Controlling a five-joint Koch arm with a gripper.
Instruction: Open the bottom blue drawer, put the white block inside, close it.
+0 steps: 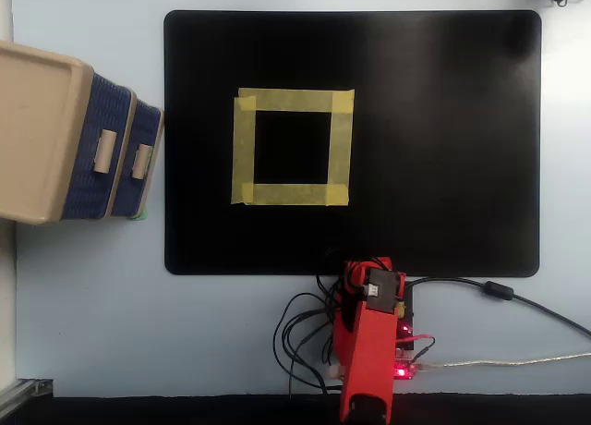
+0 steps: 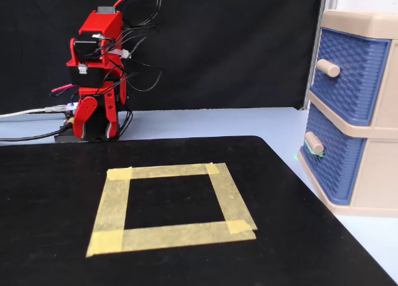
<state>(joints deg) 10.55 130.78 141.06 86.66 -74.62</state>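
The bottom blue drawer (image 2: 341,158) is pushed in, flush with the upper blue drawer (image 2: 351,81); its beige handle (image 2: 314,142) faces the mat. In the overhead view the bottom drawer (image 1: 152,180) lies at the left, next to the mat's edge. The white block is not in view anywhere. My red arm (image 1: 369,342) is folded over its base at the mat's near edge, far from the drawers. My gripper (image 2: 97,129) hangs down by the base in the fixed view, holding nothing I can see; its jaws are too small and dark between to judge.
A black mat (image 1: 443,166) covers the table's middle, with a yellow tape square (image 1: 292,147) on it that has nothing inside. Cables (image 1: 305,342) lie around the arm's base. A small green scrap (image 2: 297,154) sits at the drawer unit's foot.
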